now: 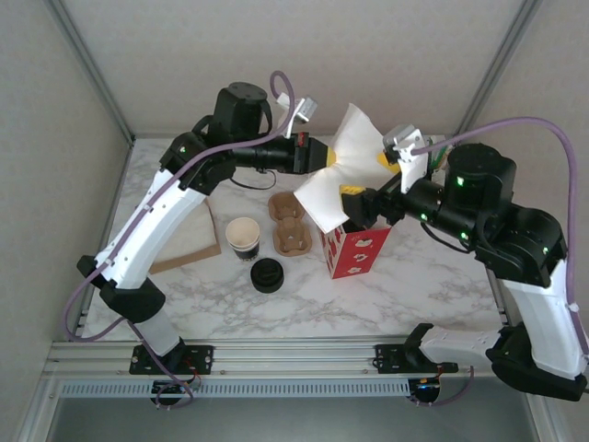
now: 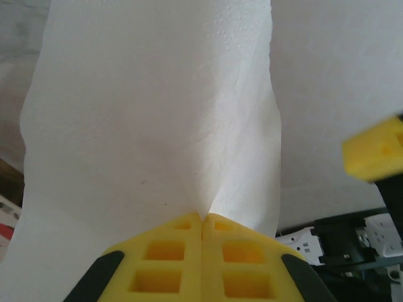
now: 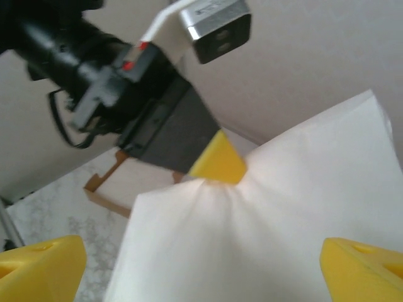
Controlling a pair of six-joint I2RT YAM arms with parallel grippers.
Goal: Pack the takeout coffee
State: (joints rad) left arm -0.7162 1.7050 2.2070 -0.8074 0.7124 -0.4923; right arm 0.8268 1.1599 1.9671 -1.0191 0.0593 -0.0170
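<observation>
While the left pincer (image 2: 201,221) pinches a creased white napkin (image 2: 151,126), the right pincer (image 3: 201,267) gapes.

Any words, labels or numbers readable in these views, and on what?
No text can be read.
Red box: white markings on its side, too small to read.
Napkin: blank, no print.
</observation>
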